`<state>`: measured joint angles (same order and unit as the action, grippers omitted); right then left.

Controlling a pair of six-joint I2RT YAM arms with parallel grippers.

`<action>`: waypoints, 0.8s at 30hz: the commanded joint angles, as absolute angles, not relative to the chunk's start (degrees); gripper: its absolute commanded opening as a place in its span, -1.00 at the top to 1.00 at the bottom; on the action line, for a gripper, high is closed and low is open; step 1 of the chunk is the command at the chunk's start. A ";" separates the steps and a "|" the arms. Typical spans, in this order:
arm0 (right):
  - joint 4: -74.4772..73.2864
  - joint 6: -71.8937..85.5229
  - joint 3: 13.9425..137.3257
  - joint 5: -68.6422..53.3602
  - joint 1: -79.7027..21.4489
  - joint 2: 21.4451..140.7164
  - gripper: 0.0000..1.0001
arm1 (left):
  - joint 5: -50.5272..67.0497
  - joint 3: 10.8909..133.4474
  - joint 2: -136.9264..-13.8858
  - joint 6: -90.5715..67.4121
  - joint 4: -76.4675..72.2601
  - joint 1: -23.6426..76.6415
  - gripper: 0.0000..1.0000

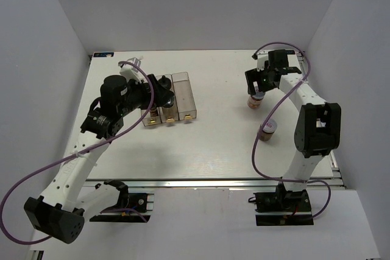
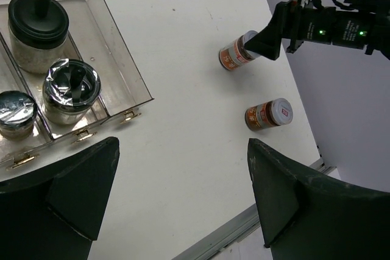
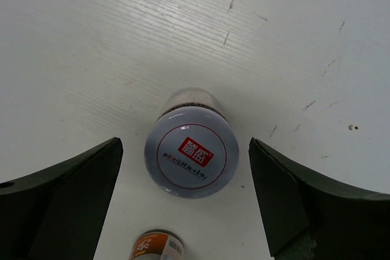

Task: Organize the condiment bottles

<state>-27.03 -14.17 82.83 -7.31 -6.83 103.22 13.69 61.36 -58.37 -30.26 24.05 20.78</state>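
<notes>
A bottle with a purple-white lid (image 3: 191,150) stands on the table between my right gripper's (image 3: 184,147) open fingers, not touched; it also shows in the top view (image 1: 255,101) and the left wrist view (image 2: 236,53). A second brown bottle (image 1: 267,130) stands nearer the arm base, also in the left wrist view (image 2: 268,114) and the right wrist view (image 3: 157,246). My right gripper (image 1: 257,89) hovers over the far one. Three jars (image 2: 36,25) (image 2: 72,89) (image 2: 15,114) stand in the clear rack (image 2: 116,47). My left gripper (image 2: 183,199) is open and empty beside the rack (image 1: 181,80).
White walls enclose the table on three sides. The table's metal front edge (image 2: 244,223) lies near the arm bases. The right arm's cable (image 1: 262,150) loops over the table near the closer bottle.
</notes>
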 commanded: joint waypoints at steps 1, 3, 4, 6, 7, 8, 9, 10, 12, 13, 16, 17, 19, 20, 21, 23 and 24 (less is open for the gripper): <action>-26.63 -16.08 85.08 -5.80 -5.98 104.41 -0.79 | 12.66 60.82 -56.16 -31.37 24.78 20.74 -0.90; -26.54 -16.17 84.64 -5.19 -5.98 105.29 -0.78 | 12.22 60.65 -55.46 -31.73 25.13 20.74 -0.89; -26.54 -16.26 84.46 -5.10 -5.98 105.64 -0.78 | 12.04 60.21 -55.37 -32.08 25.05 20.74 -0.89; -27.07 -16.17 84.38 -5.53 -5.89 106.26 -0.77 | 11.69 60.03 -54.93 -32.43 25.05 20.74 -0.90; -27.24 -16.17 84.20 -5.71 -5.89 106.35 -0.76 | 11.69 59.94 -54.84 -32.52 25.14 20.74 -0.90; -27.16 -16.00 84.11 -5.71 -5.89 106.09 -0.74 | 11.60 59.94 -54.84 -32.61 25.14 20.74 -0.90; -26.98 -15.91 83.85 -5.97 -5.89 105.91 -0.67 | 11.51 60.03 -54.93 -32.61 25.22 20.74 -0.90; -26.81 -16.00 83.41 -6.15 -5.98 105.65 -0.63 | 11.43 60.03 -55.02 -32.61 25.31 20.74 -0.89; -27.07 -16.08 83.15 -6.50 -5.89 105.56 -0.55 | 11.42 60.03 -54.93 -32.61 25.31 20.74 -0.90; -27.24 -16.08 82.88 -6.59 -5.89 105.56 -0.52 | 11.34 60.03 -55.11 -32.61 25.49 20.74 -0.90; -27.95 -16.08 82.36 -6.51 -5.89 105.73 -0.47 | 11.25 60.03 -55.02 -32.52 25.58 20.74 -0.90; -28.12 -16.08 82.18 -6.59 -5.89 105.65 -0.47 | 11.25 60.12 -55.02 -32.52 25.66 20.74 -0.90; -27.95 -16.08 81.74 -6.59 -5.98 105.56 -0.47 | 11.25 60.12 -54.93 -32.34 25.93 20.74 -0.90; -27.78 -16.17 81.39 -6.59 -5.89 105.56 -0.49 | 11.08 60.12 -54.84 -32.26 25.93 20.74 -0.90; -27.95 -16.26 81.39 -6.42 -5.89 105.64 -0.55 | 11.07 60.12 -54.84 -32.17 26.01 20.74 -0.90; -27.86 -16.43 81.21 -6.07 -5.89 105.73 -0.59 | 10.99 60.20 -54.76 -32.08 26.19 20.74 -0.90; -27.86 -16.70 81.21 -5.89 -5.98 105.73 -0.59 | 10.90 60.12 -54.67 -31.99 26.28 20.74 -0.90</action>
